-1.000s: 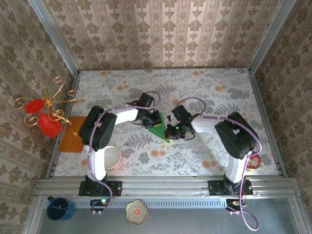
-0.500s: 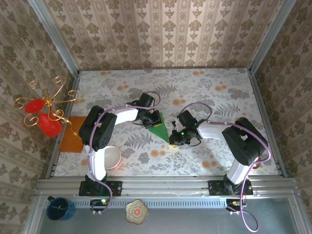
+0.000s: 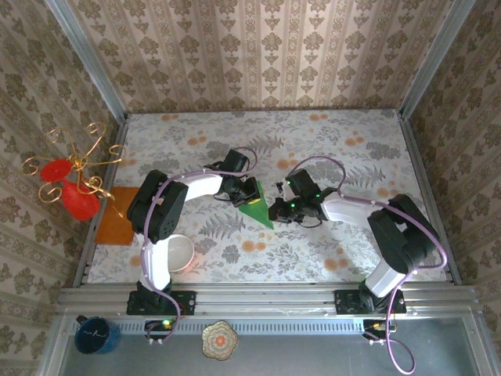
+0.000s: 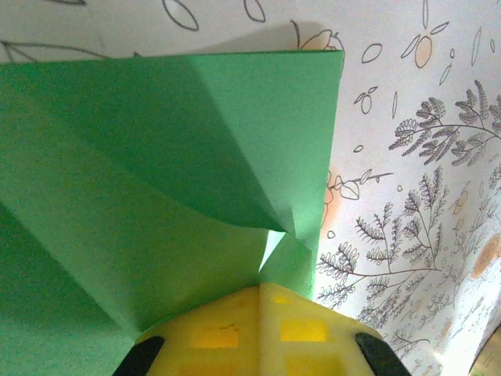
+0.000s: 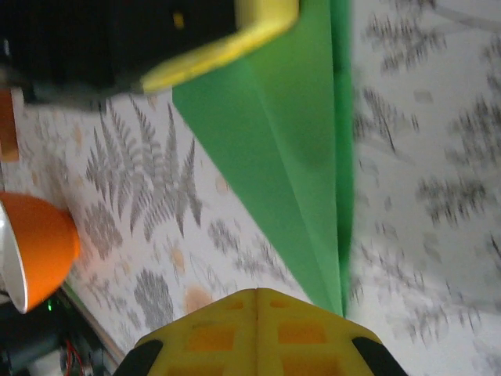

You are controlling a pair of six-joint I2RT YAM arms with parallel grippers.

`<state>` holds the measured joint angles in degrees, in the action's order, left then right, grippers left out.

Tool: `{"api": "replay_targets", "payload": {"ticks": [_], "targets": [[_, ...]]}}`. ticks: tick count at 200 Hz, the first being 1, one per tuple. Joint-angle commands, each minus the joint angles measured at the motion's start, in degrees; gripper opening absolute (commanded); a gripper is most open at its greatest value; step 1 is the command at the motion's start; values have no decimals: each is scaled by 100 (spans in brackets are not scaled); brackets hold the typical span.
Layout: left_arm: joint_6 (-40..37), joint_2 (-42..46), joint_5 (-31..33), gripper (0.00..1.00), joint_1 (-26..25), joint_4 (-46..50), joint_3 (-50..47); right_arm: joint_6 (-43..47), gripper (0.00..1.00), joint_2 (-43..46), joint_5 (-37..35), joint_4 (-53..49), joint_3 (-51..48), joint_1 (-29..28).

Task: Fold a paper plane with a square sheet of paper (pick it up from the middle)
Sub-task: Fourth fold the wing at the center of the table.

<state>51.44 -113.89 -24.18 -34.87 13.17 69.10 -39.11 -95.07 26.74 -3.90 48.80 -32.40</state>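
Since paper plane is light, floppy, crease-prone, my left fingers pinch wide end; right fingers pressed together, empty; better hold on spine fold.

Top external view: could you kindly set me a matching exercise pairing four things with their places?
Things:
1. paper plane
2. orange sheet
3. bowl
4. blue mug

Places:
A. off the table, near-left corner
B. table's left edge
C. mid-table
D. beside the left arm, near edge

Pairs: 1-C, 2-B, 3-D, 4-A.
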Motion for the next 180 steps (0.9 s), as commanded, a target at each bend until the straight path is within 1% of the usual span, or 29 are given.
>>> {"api": "replay_targets", "payload": {"ticks": [1, 51, 128, 150, 180], "targets": [[173, -220, 387, 6, -116, 528, -222, -357, 1, -406, -172, 269, 180, 14], [200, -209, 397, 6, -125, 578, -187, -286, 0, -805, -265, 140, 486, 6], [169, -39, 250, 7, -134, 394, -144, -246, 0, -1051, -554, -66, 386, 8], [62, 160, 169, 7, -126, 178, -142, -207, 0, -1102, -650, -258, 326, 6], [-271, 648, 182, 8, -123, -134, -284, -76, 0, -1180, -810, -563, 289, 15]]}}
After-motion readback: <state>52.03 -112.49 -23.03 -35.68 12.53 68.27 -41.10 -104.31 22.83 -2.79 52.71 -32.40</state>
